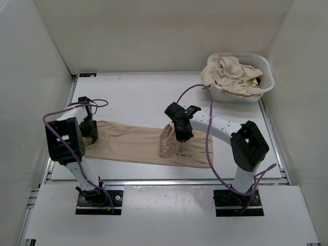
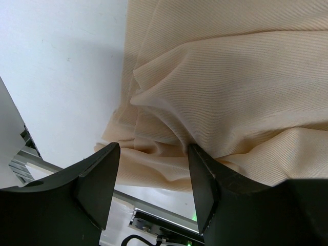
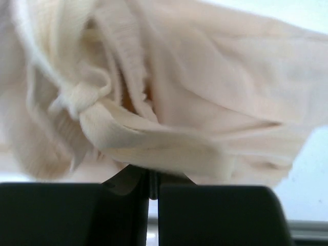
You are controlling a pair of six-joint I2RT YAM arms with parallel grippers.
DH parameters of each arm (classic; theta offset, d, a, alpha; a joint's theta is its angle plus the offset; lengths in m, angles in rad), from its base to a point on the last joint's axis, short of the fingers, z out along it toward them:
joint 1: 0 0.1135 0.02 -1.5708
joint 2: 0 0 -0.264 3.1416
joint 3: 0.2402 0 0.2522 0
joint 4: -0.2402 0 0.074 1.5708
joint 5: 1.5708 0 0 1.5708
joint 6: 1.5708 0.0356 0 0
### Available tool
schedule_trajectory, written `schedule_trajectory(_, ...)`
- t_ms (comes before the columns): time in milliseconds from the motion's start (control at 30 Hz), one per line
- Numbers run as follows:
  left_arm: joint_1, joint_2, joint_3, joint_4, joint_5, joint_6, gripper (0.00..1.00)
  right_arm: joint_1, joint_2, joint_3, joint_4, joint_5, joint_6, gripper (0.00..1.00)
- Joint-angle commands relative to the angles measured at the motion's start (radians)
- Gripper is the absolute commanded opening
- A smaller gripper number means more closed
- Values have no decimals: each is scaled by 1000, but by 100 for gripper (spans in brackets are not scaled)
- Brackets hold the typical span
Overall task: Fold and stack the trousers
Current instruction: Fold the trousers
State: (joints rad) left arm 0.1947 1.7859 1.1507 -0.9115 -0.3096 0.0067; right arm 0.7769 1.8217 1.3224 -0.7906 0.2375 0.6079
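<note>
Left end effector [image 2: 152, 151] open, fingers spread over the left end of the trousers [image 1: 128, 146], a thin tan finely ribbed pair lying long and mostly flat across the near worktop [image 1: 138, 97]; right end effector [image 1: 180, 134] closed, pinching the bunched, wrinkled right end of that same pair. Far right corner: white slotted plastic basket [image 1: 241, 96] holding a crumpled heap [image 1: 233, 74] of the same tan fabric, one bit draped over its left rim
</note>
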Motion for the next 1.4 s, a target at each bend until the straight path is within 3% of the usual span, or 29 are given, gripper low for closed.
schedule_trajectory(0,8,-36,-8,11,1,-7,67,100,-116,73,-104,86,-27,0)
schedule_trajectory(133,8,-36,-8,11,10,-7,67,191,-92,119,-125,-18,-51,0)
schedule_trajectory(333,17,-36,-8,11,10,-7,67,254,105,280,-206,-75,-128,3)
schedule_trajectory(433,17,-36,-8,11,10,-7,67,254,201,351,-233,-63,-137,17)
schedule_trajectory(500,17,-36,-8,11,10,-7,67,254,212,371,-242,-32,-126,46)
schedule_trajectory(567,17,-45,-8,11,10,-7,67,254,212,371,-242,-12,-126,67)
schedule_trajectory(767,17,-117,49,-9,10,-7,67,254,65,299,-199,29,-115,78)
schedule_trajectory(867,17,-207,136,-20,10,-7,77,236,-88,212,-188,106,-76,86)
schedule_trajectory(1000,-4,-334,248,-29,76,-7,79,81,-302,62,-162,96,-31,90)
schedule_trajectory(1100,-76,-387,374,-165,320,-7,79,-117,-354,-66,-115,17,-43,90)
schedule_trajectory(1200,-207,-350,501,-361,646,-7,78,-298,-354,-153,-12,-125,-115,90)
schedule_trajectory(1267,-344,-303,492,-380,793,-7,78,-394,-334,-178,68,-185,-160,90)
schedule_trajectory(1333,-447,-266,463,-354,837,-7,78,-454,-296,-178,114,-248,-180,90)
schedule_trajectory(1367,-551,-228,446,-333,846,-7,78,-467,-283,-178,132,-273,-180,90)
